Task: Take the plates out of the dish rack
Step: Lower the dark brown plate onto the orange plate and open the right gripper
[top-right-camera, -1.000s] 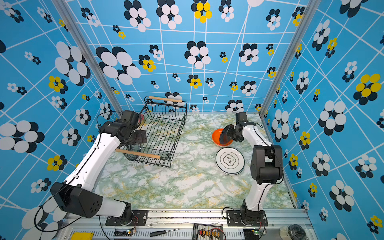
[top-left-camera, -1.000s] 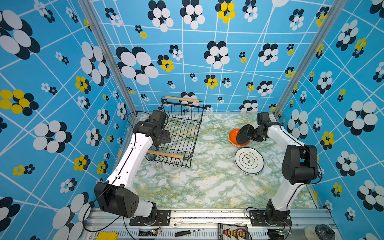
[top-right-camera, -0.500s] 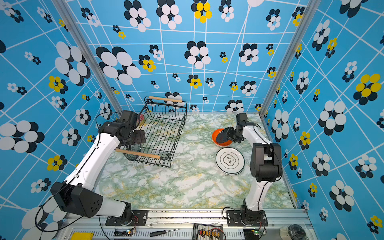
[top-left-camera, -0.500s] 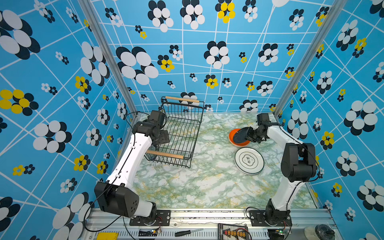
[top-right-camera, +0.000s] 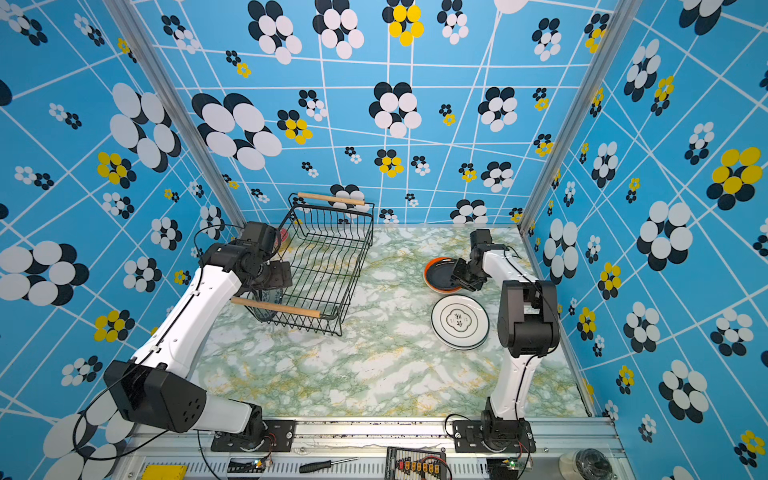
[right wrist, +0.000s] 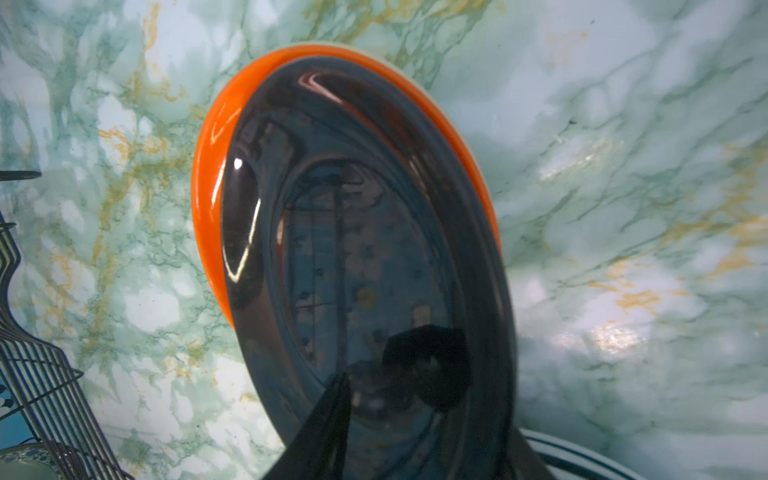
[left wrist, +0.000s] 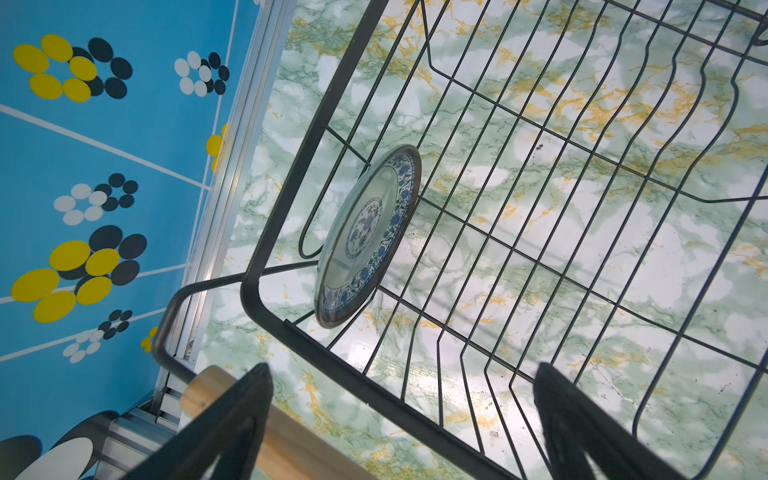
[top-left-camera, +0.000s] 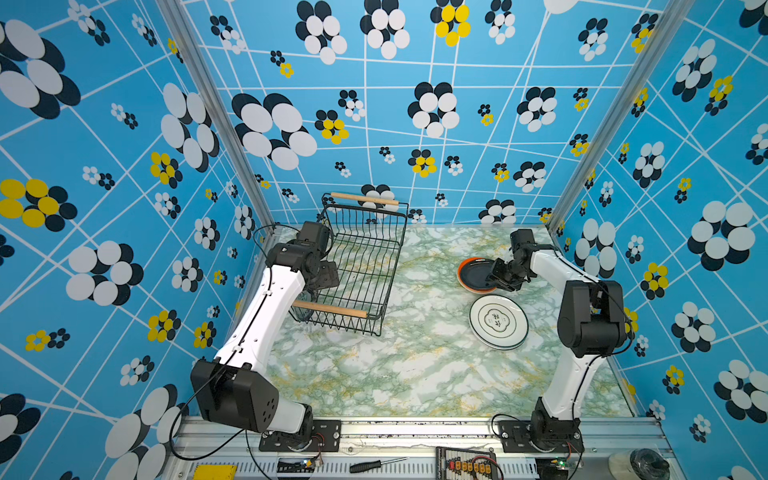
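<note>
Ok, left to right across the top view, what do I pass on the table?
dish rack → black plate → right gripper. The white plate overlaps the last two, so I left it out.

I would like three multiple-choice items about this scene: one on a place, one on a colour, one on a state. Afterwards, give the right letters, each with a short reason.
1. Where is the blue-patterned plate relative to the dish rack?
A) under it
B) inside it, standing on edge
C) outside it, lying flat

2. What colour is the plate under the black plate?
A) white
B) teal
C) orange

3. How is the left gripper?
A) open, empty
B) shut, empty
C) shut on the black plate

Key:
1. B, because it stands among the rack's wires in the left wrist view.
2. C, because the orange plate shows beneath it.
3. A, because its fingers stand wide apart and grip nothing.
</note>
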Tool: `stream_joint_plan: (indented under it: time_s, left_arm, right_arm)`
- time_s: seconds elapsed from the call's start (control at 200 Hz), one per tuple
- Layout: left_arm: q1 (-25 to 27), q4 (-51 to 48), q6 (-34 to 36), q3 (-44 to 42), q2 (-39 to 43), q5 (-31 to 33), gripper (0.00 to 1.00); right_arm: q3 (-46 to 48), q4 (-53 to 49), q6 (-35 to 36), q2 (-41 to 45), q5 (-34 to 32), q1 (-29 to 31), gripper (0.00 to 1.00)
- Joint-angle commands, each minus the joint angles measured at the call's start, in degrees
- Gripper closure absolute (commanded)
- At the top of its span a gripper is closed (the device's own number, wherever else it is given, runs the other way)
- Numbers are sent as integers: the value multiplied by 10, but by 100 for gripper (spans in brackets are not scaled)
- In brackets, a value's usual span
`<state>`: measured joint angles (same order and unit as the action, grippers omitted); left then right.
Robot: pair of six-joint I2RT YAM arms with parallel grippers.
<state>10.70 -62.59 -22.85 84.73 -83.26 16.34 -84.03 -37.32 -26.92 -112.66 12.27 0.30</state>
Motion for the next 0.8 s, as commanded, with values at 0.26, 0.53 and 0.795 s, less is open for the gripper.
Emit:
stream_joint_plan:
  time_s: [0.26,0.53,0.795]
  left_arm:
    - [-6,3,8,-8,-15,-5,1]
    - [-12,-8,11,-8,-22,-1,1]
    - [-28,-13,22,-1,-26,-10,1]
  right_arm:
    - [-53,-68,30,-28,-45,4,47]
    - [-92,-91,37,-53,-66,16,46]
    - [-107,-101,41,-67,-80,20,43]
